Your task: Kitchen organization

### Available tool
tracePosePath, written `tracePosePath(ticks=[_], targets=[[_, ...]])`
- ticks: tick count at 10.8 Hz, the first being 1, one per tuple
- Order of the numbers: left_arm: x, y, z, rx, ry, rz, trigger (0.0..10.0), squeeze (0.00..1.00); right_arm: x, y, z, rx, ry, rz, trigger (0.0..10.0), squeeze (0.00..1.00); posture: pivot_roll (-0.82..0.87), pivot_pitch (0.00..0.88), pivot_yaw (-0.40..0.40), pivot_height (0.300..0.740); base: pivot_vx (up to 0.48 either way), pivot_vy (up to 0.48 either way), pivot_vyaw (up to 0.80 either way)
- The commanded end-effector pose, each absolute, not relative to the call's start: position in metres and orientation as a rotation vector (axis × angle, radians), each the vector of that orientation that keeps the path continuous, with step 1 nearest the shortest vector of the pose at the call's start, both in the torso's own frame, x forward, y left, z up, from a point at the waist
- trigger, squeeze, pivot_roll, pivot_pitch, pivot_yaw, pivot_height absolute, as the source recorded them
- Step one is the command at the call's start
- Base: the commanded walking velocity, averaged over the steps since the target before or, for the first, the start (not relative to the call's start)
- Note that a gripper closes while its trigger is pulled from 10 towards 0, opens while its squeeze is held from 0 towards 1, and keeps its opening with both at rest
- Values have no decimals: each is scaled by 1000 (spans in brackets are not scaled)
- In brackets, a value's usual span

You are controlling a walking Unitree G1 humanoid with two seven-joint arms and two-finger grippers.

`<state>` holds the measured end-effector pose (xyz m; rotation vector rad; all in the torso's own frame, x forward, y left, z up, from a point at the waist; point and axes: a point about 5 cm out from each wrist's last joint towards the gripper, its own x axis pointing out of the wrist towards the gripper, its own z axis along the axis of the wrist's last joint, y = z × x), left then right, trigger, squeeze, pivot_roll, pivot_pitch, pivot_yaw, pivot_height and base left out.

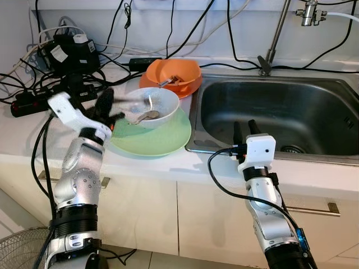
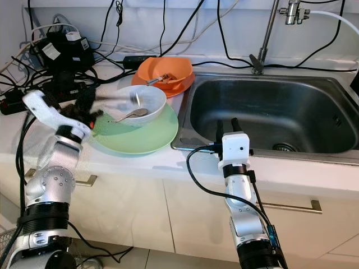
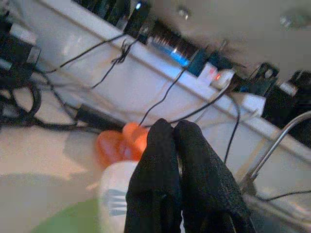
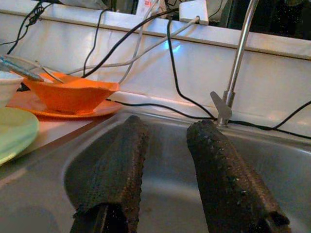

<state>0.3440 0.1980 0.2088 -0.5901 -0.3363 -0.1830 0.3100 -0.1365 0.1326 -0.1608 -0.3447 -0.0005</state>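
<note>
**Q:** What is hard to read from the head camera?

**A:** The left gripper (image 1: 106, 106) is smeared by motion blur at the rim of the white ceramic bowl (image 1: 152, 106), which sits on a pale green round plate (image 1: 151, 139). A metal spoon (image 1: 147, 116) lies inside the bowl. Beyond it, an orange bowl on an orange plate (image 1: 171, 75) holds something indistinct.

**Q:** And the right gripper?

**A:** The right gripper (image 1: 244, 133) hovers over the near edge of the stainless steel sink (image 1: 280, 112).

**Q:** The left wrist camera?

**A:** Two black fingers (image 3: 160, 184) pressed together, clenched, apparently on a fork; the bowls beyond are blurred and partly covered.

**Q:** The right wrist camera?

**A:** Fingers (image 4: 116, 170) spread apart, released, holding nothing, over the sink basin.
</note>
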Motion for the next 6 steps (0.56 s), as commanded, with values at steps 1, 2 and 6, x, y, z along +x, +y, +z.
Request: tracePosePath(ticks=[1,2,6], targets=[[343,198,223,-597,-386,-201,0,0,314,-134,139,-166,-367,7,10000,0,72,0,81,740,0,0,0],[340,192,239,-601,-439,-241,10000,0,314,-134,139,-167,-367,5,10000,0,73,0,79,740,0,0,0],[331,166,270,-558,-501,-372,10000,0,314,-135,140,-172,-369,3,10000,0,74,0,76,740,0,0,0]])
